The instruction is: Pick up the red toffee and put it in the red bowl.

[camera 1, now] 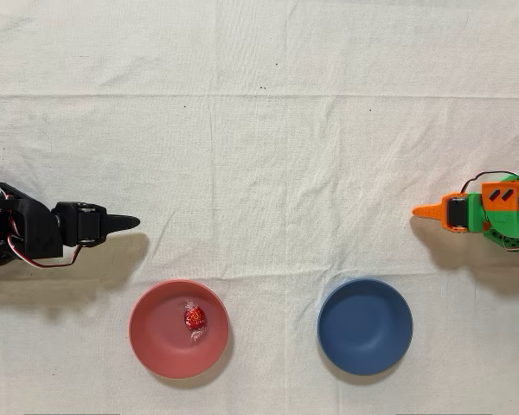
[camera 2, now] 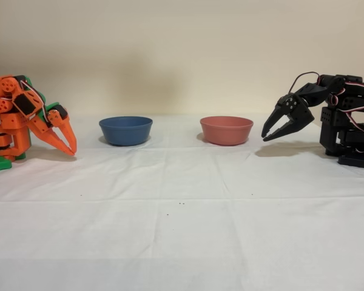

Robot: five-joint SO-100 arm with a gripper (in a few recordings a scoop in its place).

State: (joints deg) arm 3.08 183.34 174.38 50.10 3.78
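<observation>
The red toffee, a small shiny red candy with silvery wrapper ends, lies inside the red bowl, a little right of its centre in the overhead view. In the fixed view the bowl's wall hides the candy. My black gripper is pulled back at the left edge of the overhead view, above and to the left of the red bowl. In the fixed view the gripper hangs just right of the bowl, a little above the cloth. Its tips meet and hold nothing.
A blue bowl of the same size stands to the right of the red one in the overhead view and to its left in the fixed view. The idle orange arm rests at the opposite edge. A white cloth covers the table.
</observation>
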